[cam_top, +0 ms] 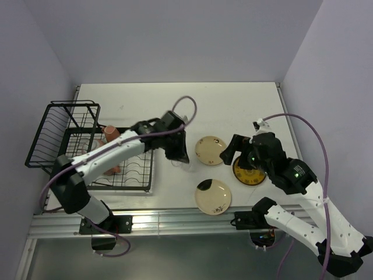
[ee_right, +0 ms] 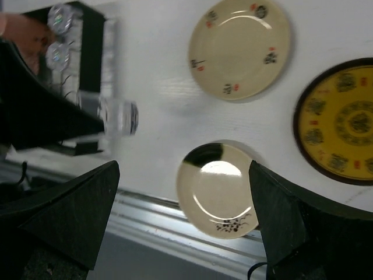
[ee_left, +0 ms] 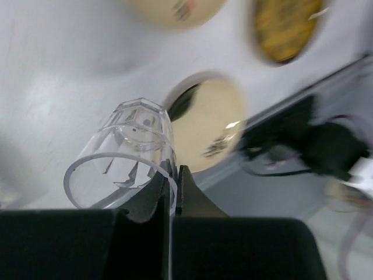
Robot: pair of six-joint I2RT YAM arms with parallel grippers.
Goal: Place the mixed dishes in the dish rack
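Loading in progress: we hold a clear glass (ee_left: 125, 157), tipped on its side, its rim pinched in the left gripper (ee_left: 173, 178). It sits mid-frame in the overhead view, just right of the dish rack (cam_top: 58, 125). Next, we judge, it needs passing to the right gripper. The right gripper (ee_right: 183, 204) hangs spread near the yellow plate (cam_top: 250, 172) and two cream plates (cam_top: 213, 196), which wait at lower right.

White table (cam_top: 145, 105) sits under both sets of jaws, w/ a silver metal rail (cam_top: 175, 220) along its near edge, behind them. Pale grey walls (cam_top: 175, 35) beyond & either side.
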